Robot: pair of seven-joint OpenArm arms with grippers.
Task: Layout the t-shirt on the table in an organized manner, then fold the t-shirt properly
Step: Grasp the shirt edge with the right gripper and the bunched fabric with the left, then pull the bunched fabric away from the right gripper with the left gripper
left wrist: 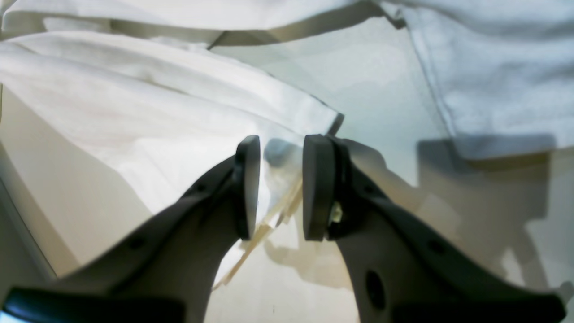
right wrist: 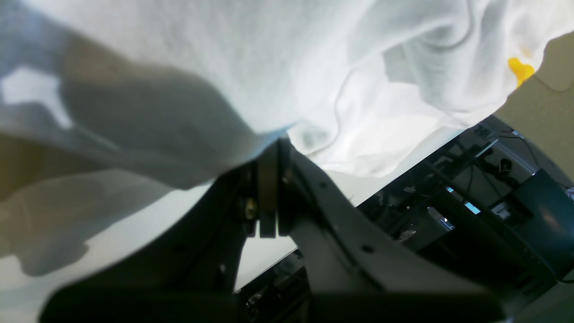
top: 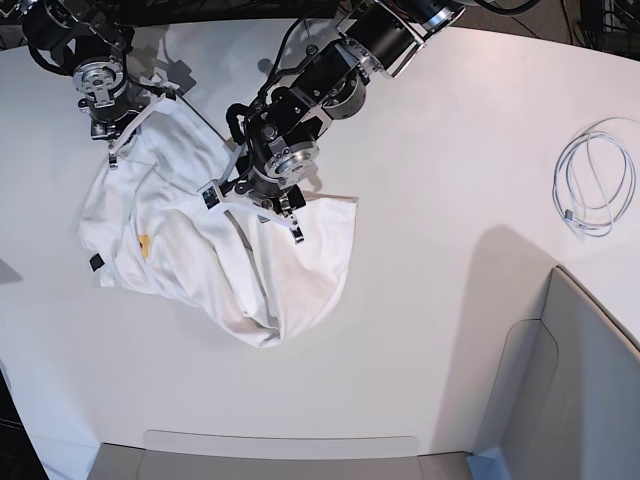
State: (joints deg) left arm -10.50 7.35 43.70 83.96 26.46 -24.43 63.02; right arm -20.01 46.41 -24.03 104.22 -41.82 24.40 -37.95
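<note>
The white t-shirt (top: 230, 270) lies crumpled on the left part of the table (top: 450, 250), mostly plain side up, with a bit of yellow print (top: 146, 243) showing. My right gripper (top: 118, 140) is at the shirt's far left corner. In the right wrist view it (right wrist: 269, 188) is shut on a fold of the shirt (right wrist: 314, 54). My left gripper (top: 255, 208) is over the shirt's upper middle. In the left wrist view it (left wrist: 282, 186) stands partly open, its pads either side of a cloth edge (left wrist: 157, 112) over the table (left wrist: 381, 89).
A coiled white cable (top: 595, 185) lies at the right of the table. A grey padded panel (top: 590, 400) stands at the near right corner. Beyond the table's far left edge is dark equipment (right wrist: 471, 202).
</note>
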